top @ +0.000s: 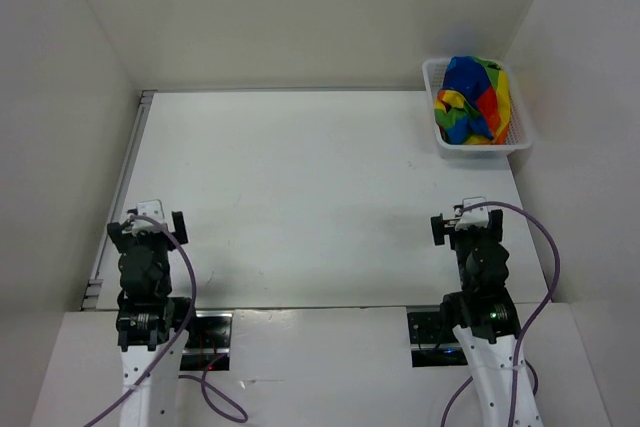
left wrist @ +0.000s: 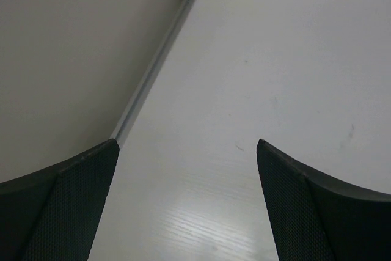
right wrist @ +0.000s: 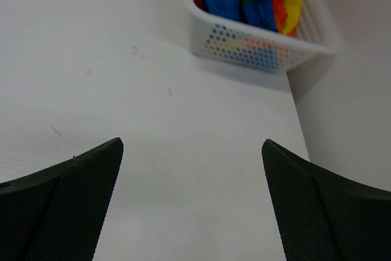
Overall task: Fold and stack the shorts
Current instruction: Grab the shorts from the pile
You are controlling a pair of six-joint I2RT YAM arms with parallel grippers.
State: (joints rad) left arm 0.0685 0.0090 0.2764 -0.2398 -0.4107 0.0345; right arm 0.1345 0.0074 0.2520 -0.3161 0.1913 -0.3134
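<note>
- Enclosure: plain white walls (top: 300, 7) on three sides. The flat white table (top: 320, 197) fills the floor between them. A thin metal rail (left wrist: 156, 65) runs along the table edge on the side far from the basket.
- Left black arm (top: 145, 277): folded up over its base at the near edge, at the corner diagonally opposite the basket and well apart from it. Left gripper (left wrist: 186, 145) points down the table. Its black textured fingers (left wrist: 67, 206) are spread wide, with bare table between them and nothing held.
- Right black arm (top: 480, 277): folded the same way, on the basket's side of the table and nearer to the basket than the left arm. Right gripper (right wrist: 192, 145) faces the basket. Its fingers (right wrist: 317, 212) are wide apart, nothing held. A purple cable (top: 545, 257) loops off this arm.
- White mesh plastic basket (top: 521, 137): rectangular, in the far right corner, just beside the right wall.
- Soft rainbow-striped cloth shorts (top: 475, 97): bunched in a heap inside the basket, with blue, red, orange, yellow and green folds rising above its rim. Unfolded; neither gripper touches them.
</note>
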